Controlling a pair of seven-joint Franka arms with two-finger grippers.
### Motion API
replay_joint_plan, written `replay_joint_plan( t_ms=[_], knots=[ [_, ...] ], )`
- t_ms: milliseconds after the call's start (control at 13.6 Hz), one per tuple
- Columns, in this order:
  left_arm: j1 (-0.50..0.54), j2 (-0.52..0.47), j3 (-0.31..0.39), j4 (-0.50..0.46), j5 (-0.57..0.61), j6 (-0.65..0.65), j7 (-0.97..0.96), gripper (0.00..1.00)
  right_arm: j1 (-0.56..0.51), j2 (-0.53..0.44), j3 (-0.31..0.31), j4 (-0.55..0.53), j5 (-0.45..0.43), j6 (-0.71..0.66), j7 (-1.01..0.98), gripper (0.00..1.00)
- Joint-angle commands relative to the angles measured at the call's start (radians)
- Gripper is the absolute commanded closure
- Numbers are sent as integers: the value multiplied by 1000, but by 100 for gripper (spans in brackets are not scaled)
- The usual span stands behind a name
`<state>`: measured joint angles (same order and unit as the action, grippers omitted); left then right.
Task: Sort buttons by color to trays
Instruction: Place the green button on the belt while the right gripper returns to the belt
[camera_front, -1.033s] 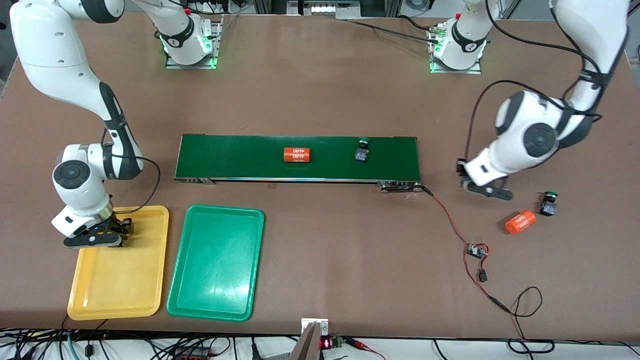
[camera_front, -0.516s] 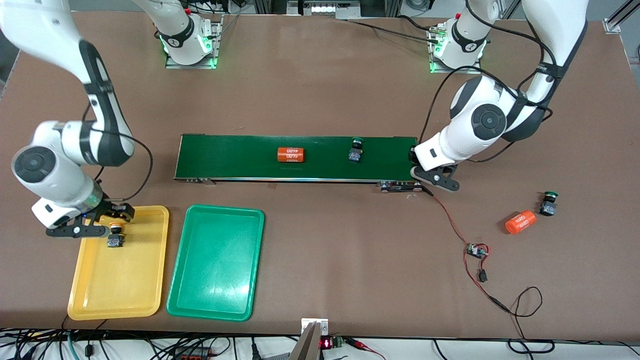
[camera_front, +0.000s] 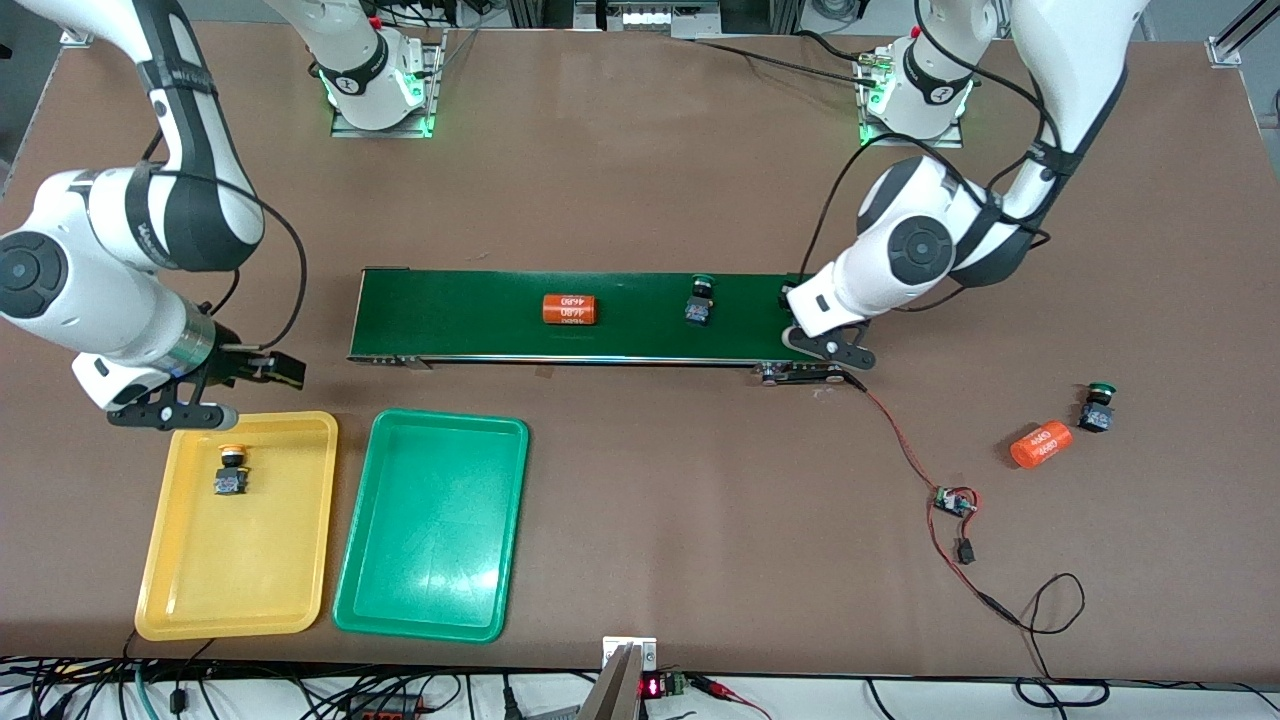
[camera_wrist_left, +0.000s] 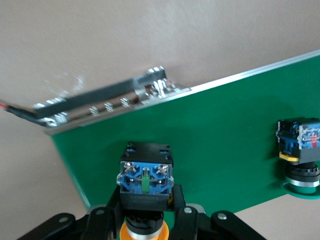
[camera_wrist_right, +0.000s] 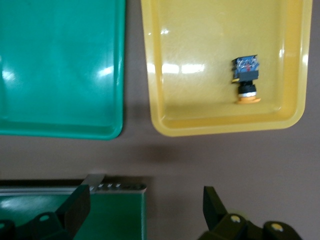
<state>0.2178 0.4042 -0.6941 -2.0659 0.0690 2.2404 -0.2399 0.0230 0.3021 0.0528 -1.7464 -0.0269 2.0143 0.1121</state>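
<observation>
Since a second ago the right gripper (camera_front: 215, 393) has risen off the yellow tray (camera_front: 190, 590) with its jaws now spread wide and empty, leaving a yellow-capped button (camera_front: 231, 470) lying in the tray just below it, at the end closest to the conveyor belt (camera_front: 480, 315). In the right wrist view that button (camera_wrist_right: 245, 80) sits alone in the yellow tray (camera_wrist_right: 200, 100), apart from the open fingertips (camera_wrist_right: 212, 200), with the green tray (camera_wrist_right: 60, 65) beside it holding nothing.

Meanwhile the left gripper (camera_front: 825, 345) has swung in from the table's bare end and now hangs over the belt's end nearest its own base. Its fingers (camera_wrist_left: 175, 200) are clamped on a second yellow-capped button (camera_wrist_left: 145, 185), body outward and cap toward the wrist.

A green-capped button (camera_front: 699, 300) lies on the belt a little way along from the left gripper, toward the right arm's end; an orange cylinder (camera_front: 570, 309) lies farther along still. Another green-capped button (camera_front: 1097, 407) and a second orange cylinder (camera_front: 1041, 445) rest on the table (camera_front: 640, 150), well apart from both grippers.
</observation>
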Motion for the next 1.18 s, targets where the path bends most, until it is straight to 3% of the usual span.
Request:
replay_joint_plan(
  t_ms=[0, 74, 221, 443, 664, 811, 1107],
  knots=[
    [-8, -1, 7, -17, -18, -10, -18, 92, 14, -89, 9, -73, 53, -42, 27, 0],
    [-8, -2, 7, -17, -18, -10, -18, 68, 18, -110, 10, -103, 77, -36, 40, 0],
    [-8, -2, 7, -17, -18, -8, -13, 0, 28, -136, 44, -137, 96, -25, 84, 0],
    [-8, -30, 5, -11, -43, -15, -16, 0, 37, -146, 117, -140, 96, -17, 230, 0],
    [14, -71, 40, 19, -25, -16, 14, 0, 72, -195, 165, -257, 96, 97, 352, 0],
    [21, -41, 149, 62, 43, -13, 207, 0, 74, -199, 226, -303, 94, 162, 455, 0],
    [23, 53, 344, 194, 52, -13, 650, 0, 92, -196, 329, -329, 81, 208, 694, 0]
  ],
)
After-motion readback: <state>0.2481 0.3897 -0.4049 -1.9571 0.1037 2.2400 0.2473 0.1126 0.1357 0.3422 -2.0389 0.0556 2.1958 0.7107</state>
